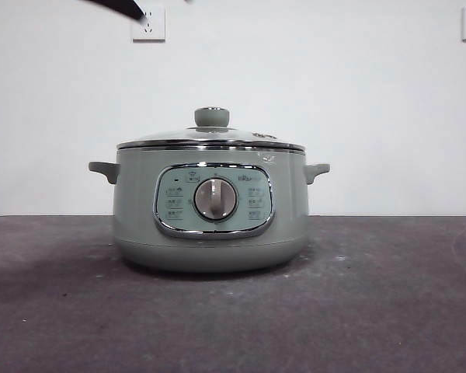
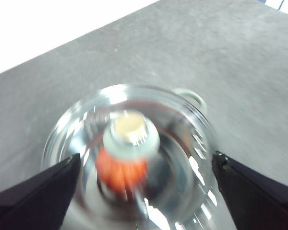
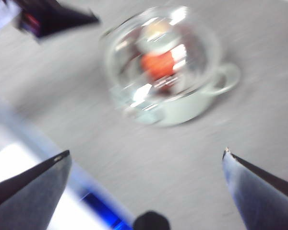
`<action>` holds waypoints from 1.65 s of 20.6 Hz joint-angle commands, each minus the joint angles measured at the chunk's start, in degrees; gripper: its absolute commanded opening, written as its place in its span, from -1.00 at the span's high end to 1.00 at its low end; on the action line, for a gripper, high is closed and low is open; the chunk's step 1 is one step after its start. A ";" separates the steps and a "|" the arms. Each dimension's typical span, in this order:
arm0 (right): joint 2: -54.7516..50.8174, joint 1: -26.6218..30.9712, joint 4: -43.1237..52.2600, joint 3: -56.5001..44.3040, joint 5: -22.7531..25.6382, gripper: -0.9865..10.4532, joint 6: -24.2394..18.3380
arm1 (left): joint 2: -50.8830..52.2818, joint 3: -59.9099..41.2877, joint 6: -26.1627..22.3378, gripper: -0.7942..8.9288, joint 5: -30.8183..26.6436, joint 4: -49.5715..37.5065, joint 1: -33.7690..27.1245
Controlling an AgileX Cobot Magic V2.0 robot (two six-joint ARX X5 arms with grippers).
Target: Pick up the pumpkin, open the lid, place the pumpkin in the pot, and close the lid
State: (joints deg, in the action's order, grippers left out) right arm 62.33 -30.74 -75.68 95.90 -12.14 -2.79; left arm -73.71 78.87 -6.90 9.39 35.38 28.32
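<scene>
1. White wall with two outlets behind, dark grey table point(image 1: 388, 311) below; the pot point(image 1: 210, 225) stands mid-table, control dial facing the front camera.
2. Lid point(image 1: 210, 140) sits closed on the pot rim, its knob point(image 1: 211, 116) upright and nothing touching it.
3. Contents: the pumpkin point(image 2: 121, 170) shows as an orange blur through the glass in both wrist views, so it lies inside the pot, under the lid. Nothing else can be made out in there; both wrist views are smeared.
4. Left gripper point(image 2: 144, 191) hangs above the lid, jaws spread wide to either side of it, holding nothing.
5. Right gripper point(image 3: 146, 191) is off to one side of the pot, well apart from it, jaws also spread and empty. One black tip shows at the top of the front view; it belongs to the left arm.
6. Judgement: all four steps look done.
7. Risks: a jaw dropping low could clip the knob and skew the lid off its seat, or nudge a side handle and shift the pot. The lid may also not be fully seated; blur hides the rim fit from above.
</scene>
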 commanded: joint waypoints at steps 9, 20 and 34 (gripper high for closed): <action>4.55 -0.17 -2.78 0.00 -7.43 0.84 -2.23 | 17.73 0.37 1.07 0.85 6.12 20.52 0.55; 4.42 -0.07 -1.97 0.00 -7.02 0.83 -0.72 | 17.73 0.37 1.09 0.84 5.97 21.35 0.55; 4.31 -0.07 -1.97 0.00 -7.02 0.83 -0.72 | 17.70 0.37 1.07 0.84 5.86 21.49 0.55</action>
State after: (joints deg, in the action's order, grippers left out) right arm 66.89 -30.79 -77.56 95.90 -19.31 -3.84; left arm -56.03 79.18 -6.00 15.38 56.97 28.69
